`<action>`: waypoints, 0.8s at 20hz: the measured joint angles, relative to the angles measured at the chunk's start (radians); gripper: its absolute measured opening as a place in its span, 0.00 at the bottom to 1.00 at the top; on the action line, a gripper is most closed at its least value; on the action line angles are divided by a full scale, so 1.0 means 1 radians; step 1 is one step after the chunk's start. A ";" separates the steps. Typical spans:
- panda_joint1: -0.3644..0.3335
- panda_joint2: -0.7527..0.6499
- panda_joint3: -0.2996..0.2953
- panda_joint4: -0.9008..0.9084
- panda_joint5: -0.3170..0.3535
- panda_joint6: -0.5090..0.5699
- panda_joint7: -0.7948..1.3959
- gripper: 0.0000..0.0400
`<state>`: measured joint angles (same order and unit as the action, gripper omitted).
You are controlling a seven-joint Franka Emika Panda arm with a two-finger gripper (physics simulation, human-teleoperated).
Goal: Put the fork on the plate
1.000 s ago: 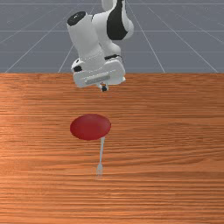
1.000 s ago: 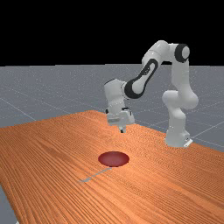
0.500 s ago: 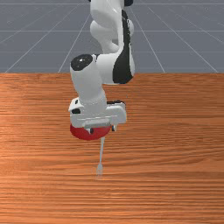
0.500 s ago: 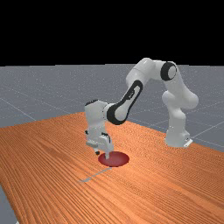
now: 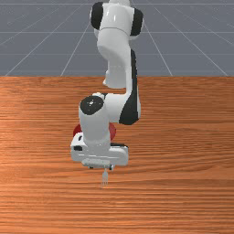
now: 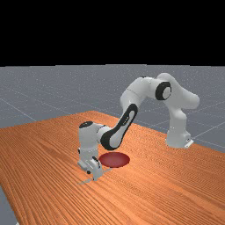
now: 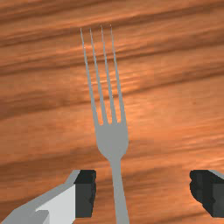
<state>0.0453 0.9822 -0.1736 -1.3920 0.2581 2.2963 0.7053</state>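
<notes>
Fork (image 7: 113, 144) between parted fingers (image 6: 95, 176), arm marking (image 6: 126, 118) illegible

Our base (image 6: 178, 137) stands well apart from the fork (image 5: 105, 177). From there our arm (image 6: 136, 91) arches over, then slopes down toward the fork. Wrist (image 6: 88, 139) near upright. Our hand (image 6: 91, 166) hangs low over the fork, fingers (image 7: 85, 193) pointing down. Our gripper (image 5: 101, 167) is open: fingers spread wide, one each side of the fork's handle, neither touching it. One finger sits nearer the handle than the other.
</notes>
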 joint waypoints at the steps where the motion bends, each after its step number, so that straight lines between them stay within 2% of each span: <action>1: 0.004 0.003 -0.008 0.003 -0.009 -0.004 0.008 0.74; 2: 0.009 0.005 -0.016 0.004 -0.021 -0.005 0.012 0.67; 4: 0.018 0.008 -0.023 0.006 -0.035 0.001 0.008 0.64; 6: 0.030 0.005 -0.020 0.000 -0.043 0.012 0.001 0.33; 7: 0.035 -0.001 -0.019 -0.011 -0.044 0.018 -0.001 0.24; 16: 0.052 -0.105 -0.022 -0.096 -0.048 0.009 -0.010 0.24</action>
<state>0.0976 0.8768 -0.1952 -1.4878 0.2100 2.3050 0.6951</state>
